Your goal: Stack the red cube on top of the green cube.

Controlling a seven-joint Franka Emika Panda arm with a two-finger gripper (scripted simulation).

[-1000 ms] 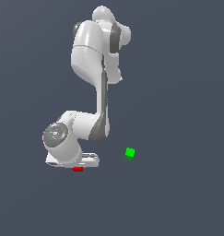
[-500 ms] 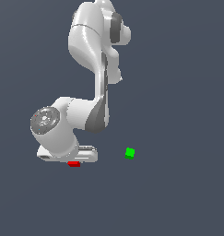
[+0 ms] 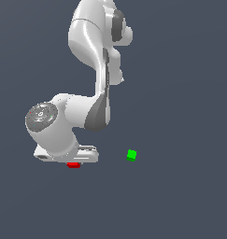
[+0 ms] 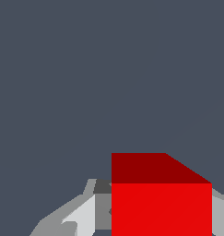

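Tiny bright red cube (image 4: pixel 161 203) – plain, glossy – pinched in the hand (image 4: pixel 150 216), green cube (image 3: pixel 131 155) well apart

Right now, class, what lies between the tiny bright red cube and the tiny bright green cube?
Nothing: in the exterior view, only bare grey floor separates the red cube from the green cube.

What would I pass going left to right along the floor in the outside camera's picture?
Robot's white pincer, with the red cube peeking out right under it → bare grey floor → the green cube, sitting on its own.
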